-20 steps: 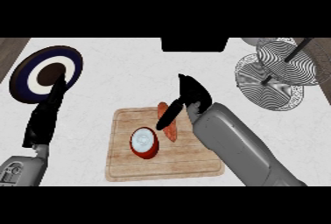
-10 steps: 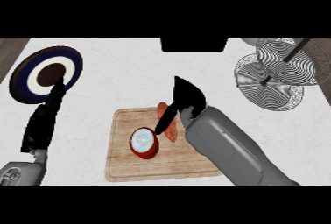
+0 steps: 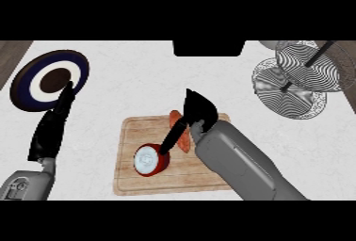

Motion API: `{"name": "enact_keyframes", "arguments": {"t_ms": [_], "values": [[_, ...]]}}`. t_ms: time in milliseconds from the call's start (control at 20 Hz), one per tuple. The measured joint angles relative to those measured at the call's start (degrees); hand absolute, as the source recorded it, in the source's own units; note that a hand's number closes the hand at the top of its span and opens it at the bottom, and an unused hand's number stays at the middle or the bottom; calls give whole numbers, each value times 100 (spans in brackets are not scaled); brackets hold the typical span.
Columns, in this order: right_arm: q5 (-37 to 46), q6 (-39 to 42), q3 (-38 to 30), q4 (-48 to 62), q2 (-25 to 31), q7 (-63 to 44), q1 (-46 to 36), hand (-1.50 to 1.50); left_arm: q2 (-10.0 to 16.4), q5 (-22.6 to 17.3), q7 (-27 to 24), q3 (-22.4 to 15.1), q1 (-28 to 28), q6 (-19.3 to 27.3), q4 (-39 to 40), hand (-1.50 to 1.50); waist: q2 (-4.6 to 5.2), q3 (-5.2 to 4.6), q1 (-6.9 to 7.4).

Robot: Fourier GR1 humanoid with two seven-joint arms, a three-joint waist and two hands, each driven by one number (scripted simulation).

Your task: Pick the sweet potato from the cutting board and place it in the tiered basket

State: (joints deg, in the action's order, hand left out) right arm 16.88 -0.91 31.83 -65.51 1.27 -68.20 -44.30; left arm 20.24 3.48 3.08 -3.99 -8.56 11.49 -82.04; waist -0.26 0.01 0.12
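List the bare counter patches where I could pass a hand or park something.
Free: the counter between plate and tiered basket, above the cutting board; the stretch right of the board, below the basket; a narrow strip between the resting left hand and the board. Crowded: the board's middle, where right hand, sweet potato and red can bunch together.

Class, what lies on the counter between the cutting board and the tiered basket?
Nothing: the head view shows only bare white counter between the cutting board and the tiered basket.
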Motion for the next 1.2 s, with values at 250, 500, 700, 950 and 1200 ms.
{"name": "enact_keyframes", "arguments": {"t_ms": [250, 500, 700, 950, 1200], "values": [[-11, -36, -48, 184, -34, 48, 53, -150, -18, 68, 40, 29, -16, -26, -26, 0, -1, 2, 7], [-62, -111, -29, 389, -49, 174, 125, -150, 39, 39, 53, 158, -85, -183, 25, 0, 4, 5, 25], [-227, -199, 52, 636, -62, 317, 89, -150, -19, 87, 61, 201, -161, -187, 61, 0, 10, 6, 44], [-460, -330, 249, 961, -74, 462, 83, -150, -23, 96, 11, 270, -137, -300, 45, 0, 23, 4, 77], [-887, -466, 510, 1328, -71, 577, -9, 150, -63, 143, 13, 330, -192, -362, 108, 0, 31, -3, 96]]}}
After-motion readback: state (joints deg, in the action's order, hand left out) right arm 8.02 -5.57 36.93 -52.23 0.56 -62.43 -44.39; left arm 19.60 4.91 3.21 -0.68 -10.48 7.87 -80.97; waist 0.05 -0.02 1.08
